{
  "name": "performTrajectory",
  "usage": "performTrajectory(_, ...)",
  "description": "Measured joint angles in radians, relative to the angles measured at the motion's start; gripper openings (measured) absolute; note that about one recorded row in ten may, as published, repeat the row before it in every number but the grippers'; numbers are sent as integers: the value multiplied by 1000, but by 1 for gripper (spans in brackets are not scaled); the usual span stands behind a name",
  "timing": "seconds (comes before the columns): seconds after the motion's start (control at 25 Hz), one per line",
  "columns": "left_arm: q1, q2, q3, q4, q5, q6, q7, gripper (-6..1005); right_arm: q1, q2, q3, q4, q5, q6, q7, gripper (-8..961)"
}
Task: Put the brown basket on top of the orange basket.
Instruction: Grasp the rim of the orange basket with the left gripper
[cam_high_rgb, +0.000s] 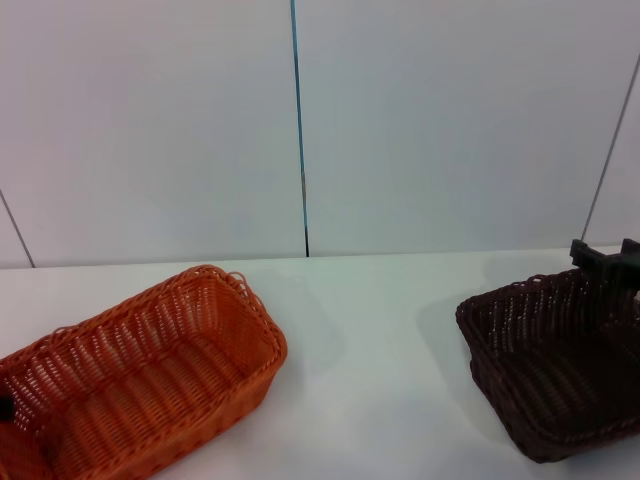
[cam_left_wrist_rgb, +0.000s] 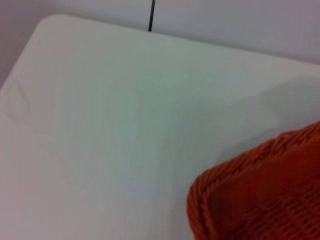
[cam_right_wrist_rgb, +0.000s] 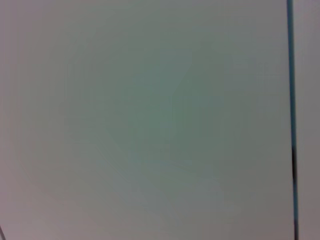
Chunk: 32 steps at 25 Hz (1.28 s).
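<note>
The orange basket (cam_high_rgb: 140, 385) rests on the white table (cam_high_rgb: 370, 380) at the front left. One of its corners (cam_left_wrist_rgb: 260, 195) shows in the left wrist view. The brown basket (cam_high_rgb: 555, 365) stands at the right, partly cut off by the picture's edge. My right gripper (cam_high_rgb: 605, 262) is a dark shape at the brown basket's far right rim, touching or just over it. A dark bit of my left gripper (cam_high_rgb: 4, 408) shows at the left edge beside the orange basket. The right wrist view holds only the wall.
A pale wall (cam_high_rgb: 300, 120) with a dark vertical seam rises right behind the table's far edge. Bare tabletop lies between the two baskets. A rounded corner of the table (cam_left_wrist_rgb: 47, 22) shows in the left wrist view.
</note>
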Motion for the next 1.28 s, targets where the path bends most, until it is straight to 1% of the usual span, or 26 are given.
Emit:
performTrajectory(0.2,2,4,0,-54,0,-22,6,735,0,0,1,0,0,1,0,778)
performTrajectory(0.32,1,1,3,-70,0,-40,6,734,-2,0,3,0,0,1,0,778)
performTrajectory(0.44,-6,-1,7,-90,0,-50,7,734,-3,0,3,0,0,1,0,777)
performTrajectory(0.56,-22,3,9,-133,0,-65,12,734,-5,0,3,0,-1,1,0,777)
performTrajectory(0.72,-25,3,9,-147,0,-78,18,733,-6,-1,3,0,-1,1,0,776)
performTrajectory(0.96,-27,3,9,-152,0,-90,21,678,-7,-1,-1,0,-1,1,0,775)
performTrajectory(1.28,-41,11,1,-165,-2,-80,21,588,-7,0,-2,-2,1,1,1,774)
